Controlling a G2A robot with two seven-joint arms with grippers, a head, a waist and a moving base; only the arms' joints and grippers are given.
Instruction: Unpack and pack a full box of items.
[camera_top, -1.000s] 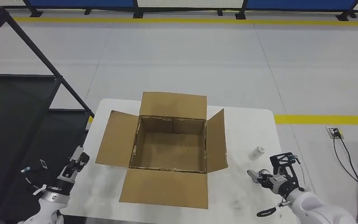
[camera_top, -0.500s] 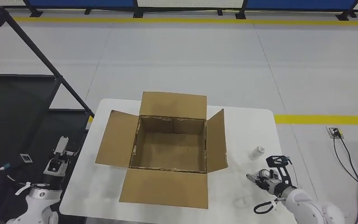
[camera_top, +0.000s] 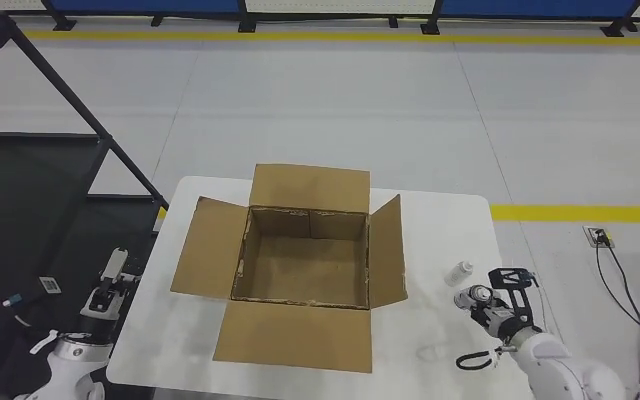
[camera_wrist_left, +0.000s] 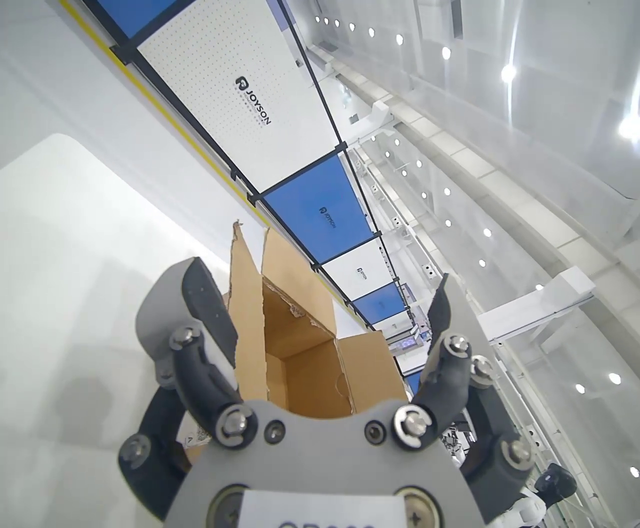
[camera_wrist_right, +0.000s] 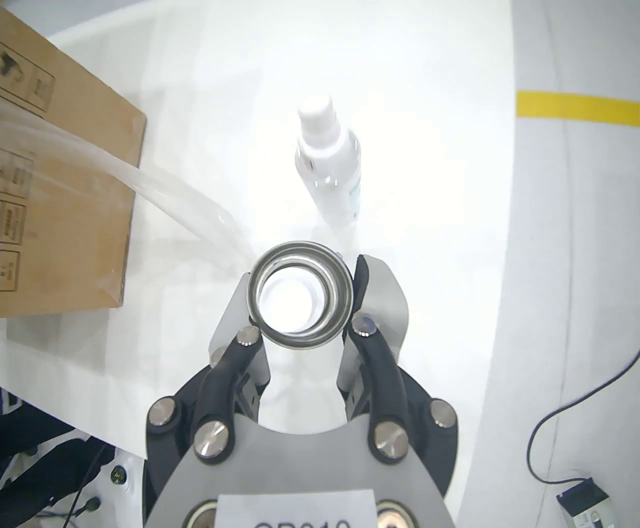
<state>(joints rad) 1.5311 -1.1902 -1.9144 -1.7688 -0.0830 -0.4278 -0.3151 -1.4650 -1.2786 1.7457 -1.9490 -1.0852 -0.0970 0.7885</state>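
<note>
**Q:** Cardboard box (camera_top: 295, 335): where does it stand?
**A:** Upright at the middle of the white table (camera_top: 440, 225). All four flaps are folded outward and its mouth is open to the top view.

**Q:** Position and state of the left gripper (camera_wrist_left: 320, 290)?
**A:** It hangs beyond the table's left edge, well apart from the box and pointing toward it. Its two dark-padded fingers are spread wide, and the box's near flap shows between them in the left wrist view.

**Q:** And the right gripper (camera_wrist_right: 302, 280)?
**A:** It is over the table's right front area, to the right of the box and apart from it. Its fingers are clamped on opposite sides of a small round can (camera_wrist_right: 290, 305).

**Q:** What lies next to it?
**A:** A white spray bottle (camera_wrist_right: 327, 160) with its cap on. It is on the table just beside the held can, between the right gripper and the table's far edge, and clear of the box's right flap.

**Q:** Detail of the can?
**A:** Its metal-rimmed circular end faces the right wrist view. The rest of its body is hidden behind that end.
</note>
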